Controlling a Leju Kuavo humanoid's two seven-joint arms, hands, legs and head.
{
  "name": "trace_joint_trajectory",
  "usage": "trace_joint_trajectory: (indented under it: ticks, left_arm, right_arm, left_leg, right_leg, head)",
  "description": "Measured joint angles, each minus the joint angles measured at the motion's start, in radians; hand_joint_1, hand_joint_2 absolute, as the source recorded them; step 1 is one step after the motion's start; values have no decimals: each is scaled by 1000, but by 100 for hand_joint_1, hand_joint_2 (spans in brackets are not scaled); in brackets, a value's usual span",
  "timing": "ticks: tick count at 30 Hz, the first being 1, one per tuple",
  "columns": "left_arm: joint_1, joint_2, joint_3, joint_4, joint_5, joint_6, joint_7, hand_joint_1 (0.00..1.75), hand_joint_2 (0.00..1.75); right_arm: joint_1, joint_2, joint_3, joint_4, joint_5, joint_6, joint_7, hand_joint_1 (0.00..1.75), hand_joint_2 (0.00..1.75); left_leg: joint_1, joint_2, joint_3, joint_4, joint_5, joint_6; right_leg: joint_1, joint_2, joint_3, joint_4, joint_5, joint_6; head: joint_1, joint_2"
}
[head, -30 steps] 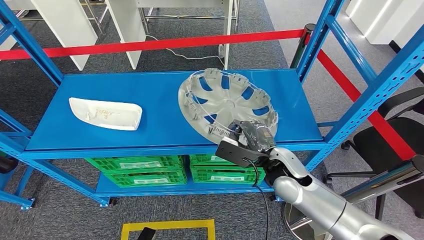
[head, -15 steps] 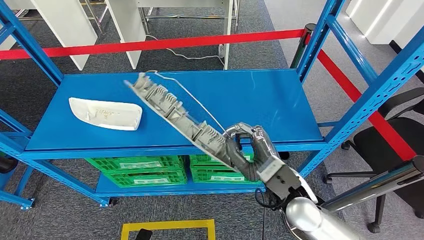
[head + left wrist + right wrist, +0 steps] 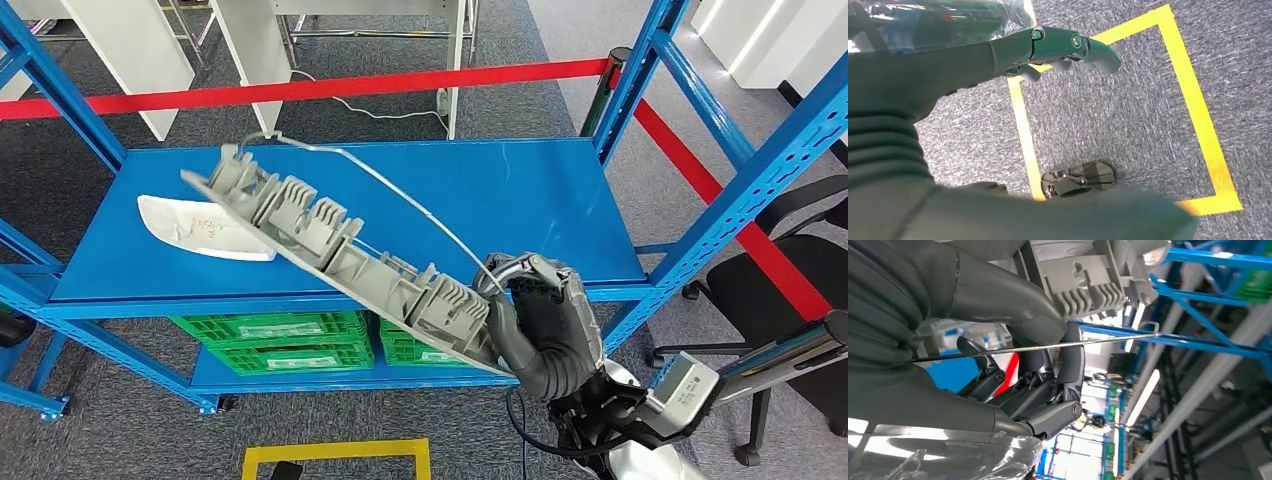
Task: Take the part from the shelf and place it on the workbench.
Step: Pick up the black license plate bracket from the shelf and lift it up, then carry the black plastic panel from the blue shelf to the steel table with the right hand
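A round grey plastic wheel cover [image 3: 330, 255], ribbed with clips on its underside and ringed by a thin wire hoop, is held edge-on in the air above the front of the blue metal shelf [image 3: 540, 200], clear of its surface. It is gripped at its lower rim by the robot's right hand [image 3: 535, 325], with dark fingers [image 3: 1068, 365] closed around the wire hoop and the thumb [image 3: 1013, 300] pressed against the ribbed side.

For the carry to go well, the grip should be kept firm, since the cover juts far out from the hand, and the swing should be kept clear of the blue upright post [image 3: 760, 170] and the white curved plastic part [image 3: 212, 228] lying on the shelf.

The left hand [image 3: 1068, 47] hangs over grey carpet marked with yellow tape [image 3: 1198, 115], fingers loosely extended and holding nothing. The workbench cannot be made out. The cover's face is turned away.
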Motion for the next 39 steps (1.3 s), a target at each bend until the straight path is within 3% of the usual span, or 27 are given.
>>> trace_joint_trajectory:
  ticks: [14, 39]
  left_arm:
    - [0, 0, 0, 0, 16, 11, -17, 0, 175]
    - [0, -1, 0, 0, 51, 14, -68, 0, 175]
  right_arm:
    - [20, 24, -13, -55, -97, 53, -100, 175, 175]
    - [25, 36, -27, -61, -64, 33, -68, 175, 175]
  left_leg:
    - [0, 0, 0, 0, 0, 0]
    - [0, 0, 0, 0, 0, 0]
  right_leg:
    - [0, 0, 0, 0, 0, 0]
    - [0, 0, 0, 0, 0, 0]
  head:
    - [0, 0]
    - [0, 0]
